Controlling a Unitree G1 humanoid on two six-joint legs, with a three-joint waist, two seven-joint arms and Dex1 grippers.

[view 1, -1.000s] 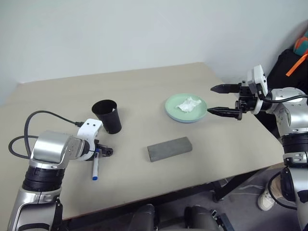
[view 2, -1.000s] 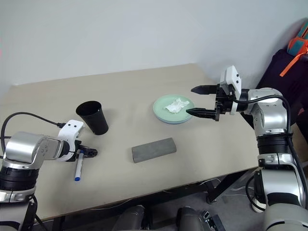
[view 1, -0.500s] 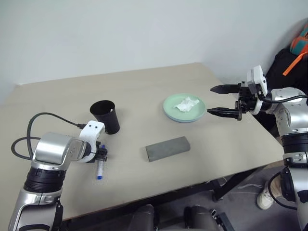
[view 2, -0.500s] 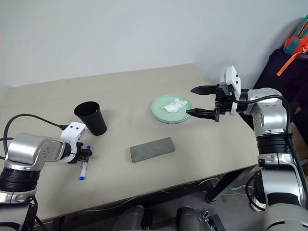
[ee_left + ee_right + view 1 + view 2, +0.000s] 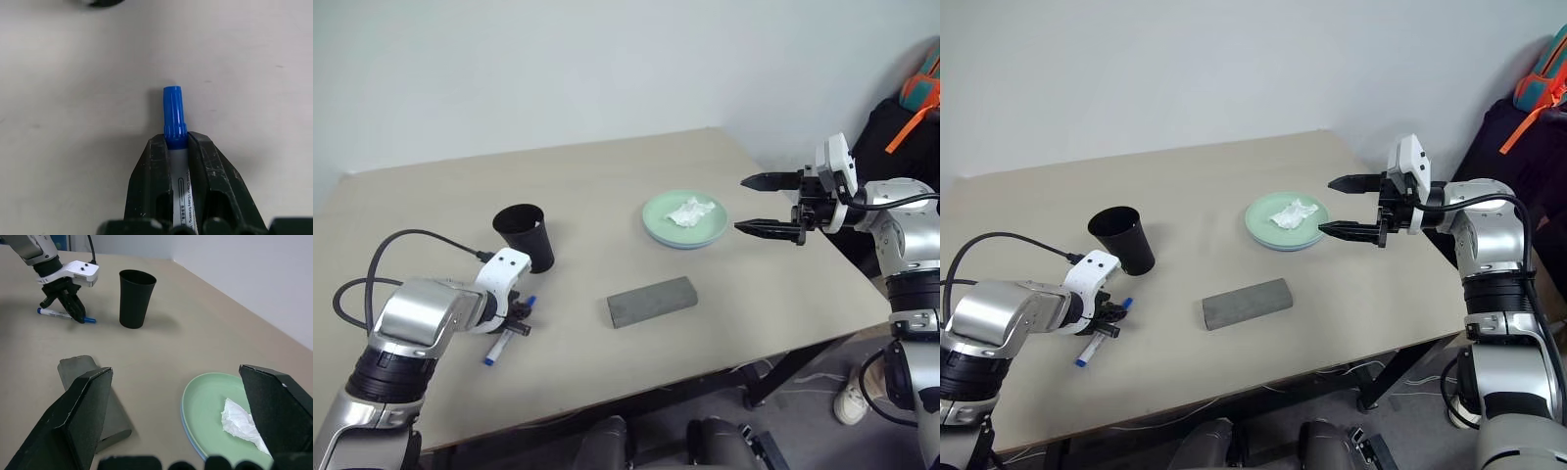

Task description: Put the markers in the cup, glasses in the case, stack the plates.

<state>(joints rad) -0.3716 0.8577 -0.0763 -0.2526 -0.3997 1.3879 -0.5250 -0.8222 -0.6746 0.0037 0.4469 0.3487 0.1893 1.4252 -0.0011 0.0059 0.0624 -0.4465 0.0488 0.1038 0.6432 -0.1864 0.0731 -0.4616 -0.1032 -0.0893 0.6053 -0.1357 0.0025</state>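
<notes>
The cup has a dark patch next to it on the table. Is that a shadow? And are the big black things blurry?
Right wrist view: yes, the cup casts a soft shadow on the table; the right gripper's near fingers look big and slightly soft. Left wrist view: the marker is sharp.

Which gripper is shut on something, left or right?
The left gripper: its fingers clamp the blue-capped marker. The right gripper hangs open, holding nothing.

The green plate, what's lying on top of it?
A crumpled white tissue lies on the green plate. A blue rim peeks out underneath; the rest is covered.
</notes>
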